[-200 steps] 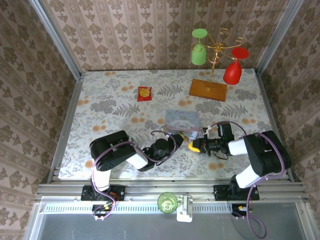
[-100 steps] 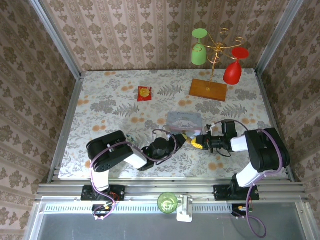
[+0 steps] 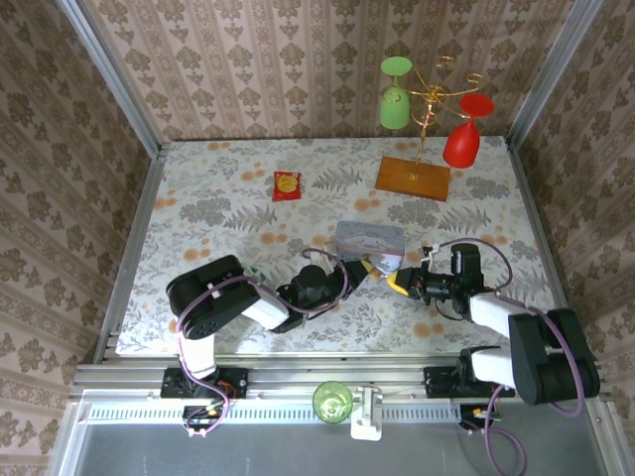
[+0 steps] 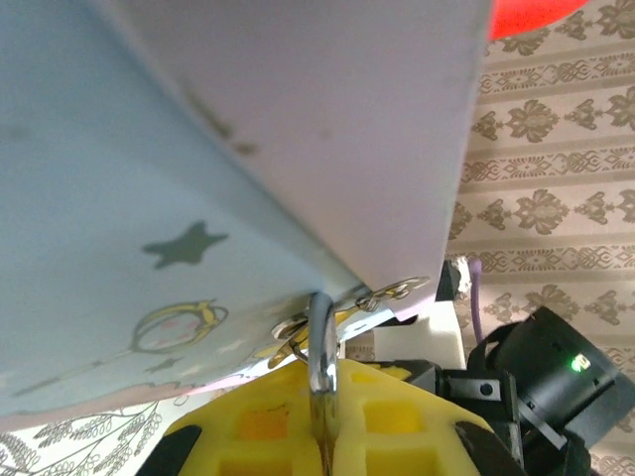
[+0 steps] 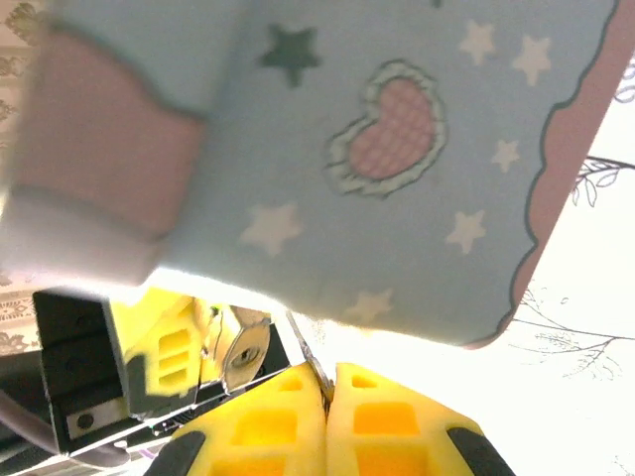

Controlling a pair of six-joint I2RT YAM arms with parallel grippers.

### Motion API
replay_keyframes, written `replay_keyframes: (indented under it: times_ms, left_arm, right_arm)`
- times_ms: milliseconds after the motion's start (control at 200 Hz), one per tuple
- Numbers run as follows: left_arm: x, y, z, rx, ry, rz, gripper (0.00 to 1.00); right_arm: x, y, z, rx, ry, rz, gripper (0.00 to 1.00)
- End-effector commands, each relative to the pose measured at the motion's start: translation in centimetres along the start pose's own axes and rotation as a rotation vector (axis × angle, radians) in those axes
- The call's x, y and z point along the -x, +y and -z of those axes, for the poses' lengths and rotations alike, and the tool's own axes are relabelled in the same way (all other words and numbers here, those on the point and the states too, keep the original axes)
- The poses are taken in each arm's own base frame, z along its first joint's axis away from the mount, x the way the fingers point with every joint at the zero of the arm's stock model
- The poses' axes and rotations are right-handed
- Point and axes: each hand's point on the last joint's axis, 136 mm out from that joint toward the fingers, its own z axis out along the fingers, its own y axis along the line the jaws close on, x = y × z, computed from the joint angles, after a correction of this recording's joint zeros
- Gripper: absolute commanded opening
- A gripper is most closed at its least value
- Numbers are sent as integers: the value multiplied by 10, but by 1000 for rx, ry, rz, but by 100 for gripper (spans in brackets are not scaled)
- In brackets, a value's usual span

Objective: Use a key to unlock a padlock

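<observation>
The left gripper point(image 4: 325, 389) is pressed together on the padlock point(image 5: 241, 355), pinching its shackle point(image 4: 320, 342). In the left wrist view the shackle's long axis rises from the fingers toward 12 o'clock. The right gripper point(image 5: 327, 385) pinches the key point(image 5: 306, 349), which points toward 11 o'clock from its fingertips, its tip near the padlock's keyhole face. In the top view both grippers meet at 6 o'clock of the tin point(image 3: 369, 238), just beside it.

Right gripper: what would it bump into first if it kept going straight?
Probably the pale blue tin, looming right ahead of the right gripper; the padlock sits just beside that line. Depth is unclear.
</observation>
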Motion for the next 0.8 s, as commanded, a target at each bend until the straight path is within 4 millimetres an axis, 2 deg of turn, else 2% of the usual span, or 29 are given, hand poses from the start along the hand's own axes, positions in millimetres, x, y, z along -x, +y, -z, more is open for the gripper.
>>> replay_keyframes:
  times_ms: [0, 95, 195, 355, 475, 795]
  left_arm:
    - [1, -50, -1, -160, 19, -27, 0]
    - [1, -45, -1, -149, 14, -25, 0]
    - [2, -48, -2, -158, 17, -37, 0]
    - [3, -52, -1, -167, 11, -40, 0]
    - [2, -51, -2, -164, 12, -39, 0]
    - [-1, -58, -6, -180, 17, -34, 0]
  right_arm:
    - [-8, -17, 3, -49, -18, -54, 0]
    - [-15, -24, 2, -51, 1, -72, 0]
    - [-17, -23, -1, -10, 5, -98, 0]
    - [-10, -5, 1, 48, -19, -89, 0]
    - [-12, 7, 4, 58, -19, -72, 0]
    - [-8, 15, 6, 79, -37, -66, 0]
